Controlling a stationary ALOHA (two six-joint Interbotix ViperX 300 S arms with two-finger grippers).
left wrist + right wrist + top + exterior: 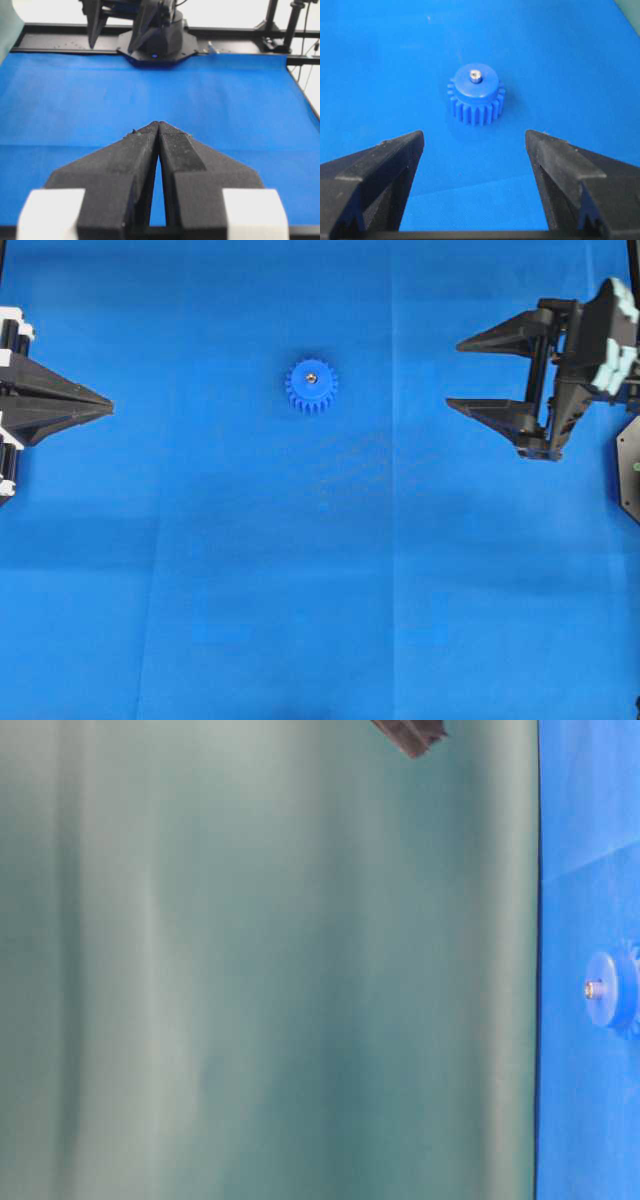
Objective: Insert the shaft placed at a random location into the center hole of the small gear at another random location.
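in the near foreground of the right wrist view, the black right end effector (475, 145) stands released, its two wedge-shaped fingers spread wide with bare blue desk (380, 60) between them. just beyond that gap, apart from both fingers, sits the small bright blue plastic toothed gear (476, 97), flat on the desk with its teeth around the rim and its round hub facing up. the tiny shiny silver-grey metal shaft (475, 76) stands upright in the center hole of the hub, its top poking a little above the blue surface. from overhead the gear (311, 386) lies a bit left of the desk's middle and toward its top edge, the shaft (311, 376) a pale dot at its center. farther off, at the left edge, the black left end effector (108, 404) is clenched, fingertips pressed together on nothing, well apart from the gear.
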